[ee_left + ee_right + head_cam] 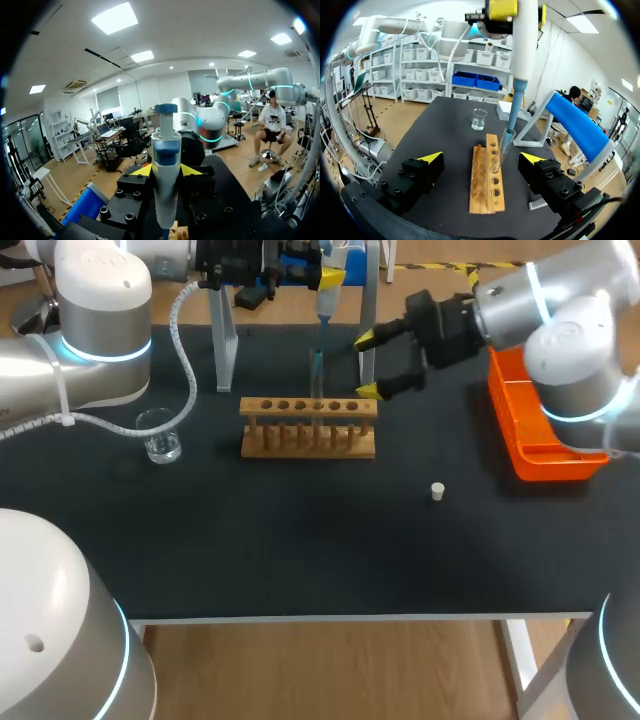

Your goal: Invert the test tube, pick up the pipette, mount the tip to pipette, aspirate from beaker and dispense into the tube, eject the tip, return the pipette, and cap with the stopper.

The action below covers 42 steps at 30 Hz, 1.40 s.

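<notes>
Black table (300, 560) with a pipette held over a wooden rack.
A glass beaker (160, 436) stands near the table's left edge. At the back edge the left gripper (165, 171) is clamped on the white-and-blue pipette (165, 150) from both sides. The pipette hangs upright, its tip at the mouth of the test tube (496, 159). The tube stands in the wooden rack (308, 430), mid-table toward the back. Just beside the rack's right end the right gripper (368, 365) hangs spread wide, holding nothing. A white stopper (437, 491) lies further right, and an orange tray (540, 430) sits at the right edge.
</notes>
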### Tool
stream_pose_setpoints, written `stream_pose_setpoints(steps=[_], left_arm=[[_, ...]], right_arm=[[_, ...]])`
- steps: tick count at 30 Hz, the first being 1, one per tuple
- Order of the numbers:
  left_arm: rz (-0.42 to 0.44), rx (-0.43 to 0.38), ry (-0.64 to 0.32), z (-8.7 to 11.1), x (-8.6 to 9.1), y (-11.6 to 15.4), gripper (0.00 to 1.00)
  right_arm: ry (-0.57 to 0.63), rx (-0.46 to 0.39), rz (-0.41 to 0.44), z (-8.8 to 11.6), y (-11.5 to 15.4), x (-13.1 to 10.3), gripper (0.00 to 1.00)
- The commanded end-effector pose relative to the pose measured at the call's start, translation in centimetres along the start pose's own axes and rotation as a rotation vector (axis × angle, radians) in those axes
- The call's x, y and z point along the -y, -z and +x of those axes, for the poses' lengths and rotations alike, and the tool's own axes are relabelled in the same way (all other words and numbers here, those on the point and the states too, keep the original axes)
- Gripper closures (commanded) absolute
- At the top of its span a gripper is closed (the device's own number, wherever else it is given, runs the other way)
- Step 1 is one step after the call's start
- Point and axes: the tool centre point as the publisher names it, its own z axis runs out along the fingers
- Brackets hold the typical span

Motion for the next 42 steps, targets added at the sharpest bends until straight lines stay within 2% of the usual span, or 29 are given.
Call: stream_pose_setpoints(steps=[1, 2, 20, 27, 28, 38, 42], left_arm=[[0.002, -0.001, -0.002, 0.0, 0.0, 0.0, 1.0], [0.002, -0.001, -0.002, 0.0, 0.0, 0.0, 1.0], [0.002, -0.001, -0.002, 0.0, 0.0, 0.0, 1.0], [0.002, -0.001, -0.002, 0.0, 0.0, 0.0, 1.0], [0.002, -0.001, -0.002, 0.0, 0.0, 0.0, 1.0], [0.002, -0.001, -0.002, 0.0, 0.0, 0.0, 1.0], [0.002, -0.001, -0.002, 0.0, 0.0, 0.0, 1.0]], right_arm=[[-0.029, 0.08, 0.013, 3.3, 6.9, -1.2, 0.0], [-0.031, 0.082, 0.005, 3.4, 7.6, -1.4, 0.0], [-0.031, 0.082, 0.005, 3.4, 7.6, -1.4, 0.0], [-0.06, 0.133, -0.008, 3.1, 10.7, -5.0, 0.0], [-0.093, 0.141, -0.006, 2.8, 11.1, -5.7, 0.0], [-0.201, 0.111, -0.135, 0.5, 14.6, -13.2, 0.0], [-0.201, 0.111, -0.135, 0.5, 14.6, -13.2, 0.0]])
